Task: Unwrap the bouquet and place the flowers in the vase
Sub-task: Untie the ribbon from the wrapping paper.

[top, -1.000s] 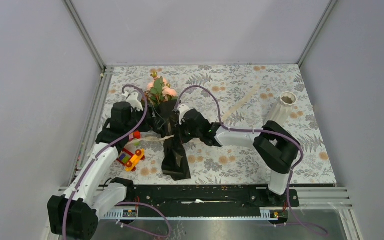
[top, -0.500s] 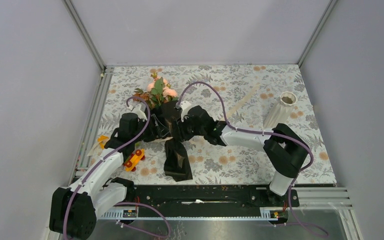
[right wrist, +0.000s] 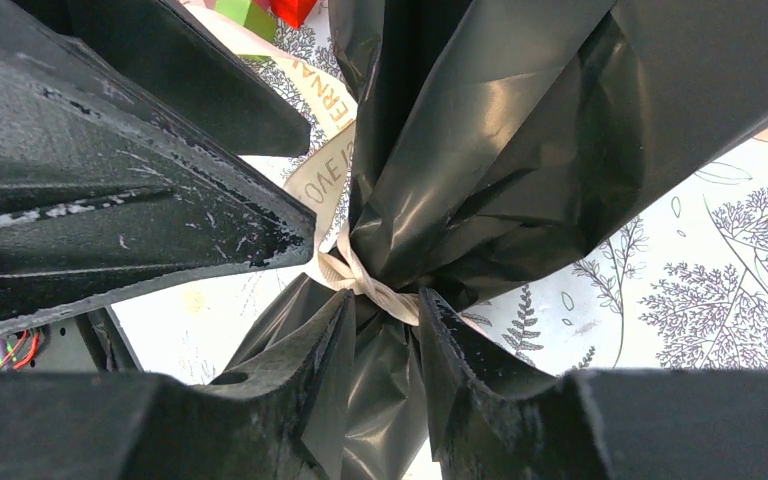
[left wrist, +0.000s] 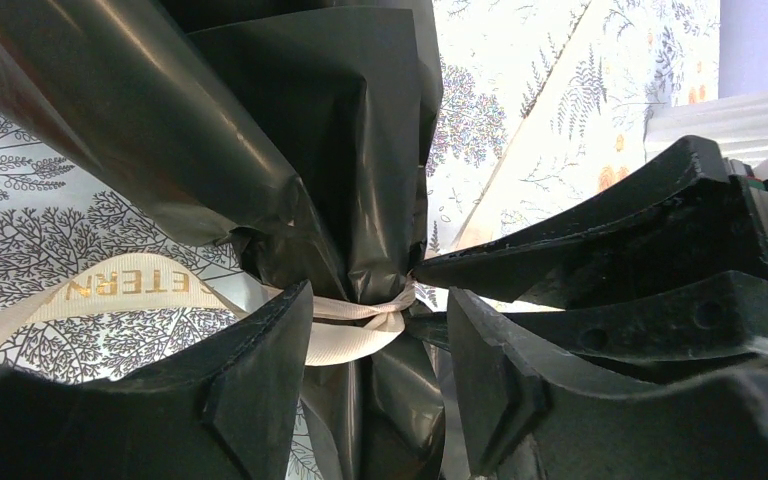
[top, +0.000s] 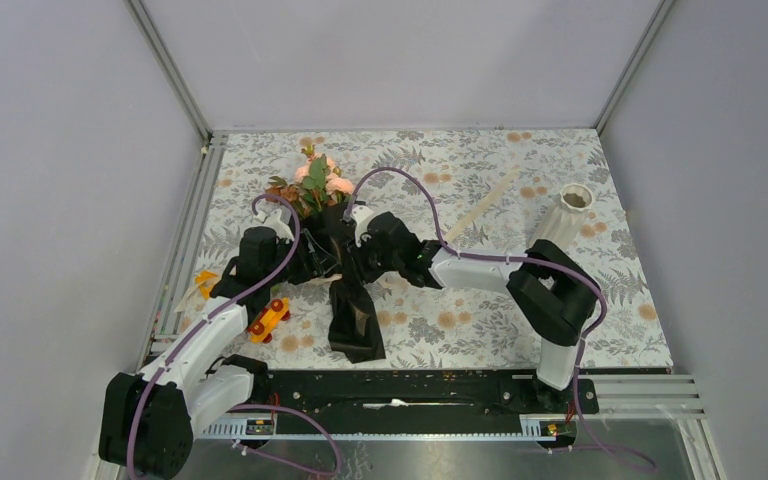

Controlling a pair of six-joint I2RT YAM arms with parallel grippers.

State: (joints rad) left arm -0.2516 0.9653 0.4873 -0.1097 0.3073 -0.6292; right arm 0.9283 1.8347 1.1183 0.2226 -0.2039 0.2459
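The floral-patterned surface [top: 630, 320] holds one bouquet in glossy black wrapping paper [top: 348, 300], one cream ribbon [left wrist: 350, 330] around it, one white ribbed ceramic vase [top: 563, 222], one colourful toy-block car [top: 268, 318], one loose yellow block [top: 205, 283] and one pale flat strip [top: 488, 205]. There are two white-and-black robot arms [top: 195, 342], each with two black fingers [left wrist: 260, 400]. The peach-pink roses [top: 328, 180] are too bunched to count.
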